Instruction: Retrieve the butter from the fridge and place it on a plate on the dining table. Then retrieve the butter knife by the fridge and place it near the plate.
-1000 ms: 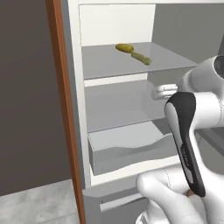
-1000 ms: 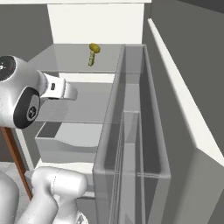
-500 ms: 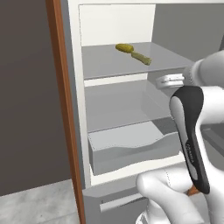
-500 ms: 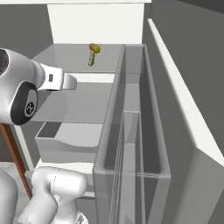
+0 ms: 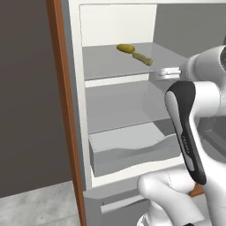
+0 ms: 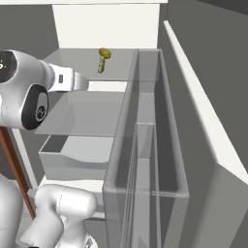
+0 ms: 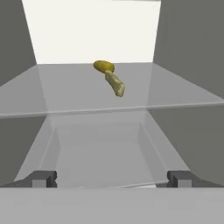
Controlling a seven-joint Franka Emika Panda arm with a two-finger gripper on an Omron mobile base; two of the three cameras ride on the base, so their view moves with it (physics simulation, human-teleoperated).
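tool (image 7: 112, 178) raised toward upper shelf; fingers wide apart, empty, short of butter (image 7: 114, 83).

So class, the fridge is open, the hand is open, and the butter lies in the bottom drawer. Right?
Not quite: the butter lies on the upper shelf, not in the drawer, as the left base view shows. The fridge is open, and so is the hand.

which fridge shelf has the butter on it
The upper shelf: the butter lies near its middle, ahead of the open gripper. The shelf below is bare.

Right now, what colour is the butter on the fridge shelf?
Yellowish-tan; the butter shows best in the hand view.
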